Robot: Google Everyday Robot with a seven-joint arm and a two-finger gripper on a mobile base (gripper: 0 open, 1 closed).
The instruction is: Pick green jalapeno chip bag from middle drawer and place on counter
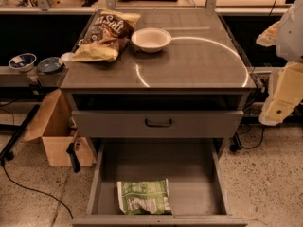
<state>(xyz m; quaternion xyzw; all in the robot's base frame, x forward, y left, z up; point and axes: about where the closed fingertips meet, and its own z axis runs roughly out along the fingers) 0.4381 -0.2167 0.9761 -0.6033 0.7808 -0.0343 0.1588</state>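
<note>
Nearest my camera, the green jalapeno chip bag lies flat on the floor of the open middle drawer, toward its front left and close against the front wall. Above it, a closed drawer front shows a black handle. To the left, an open cardboard box stands on the speckled floor. Farther back, the bench carries a white bowl just beside a brown-and-yellow Salt bag, the bag at its far left. My gripper hangs at the right edge of view, off the bench's right side and well apart from the drawer; it is spread open.
</note>
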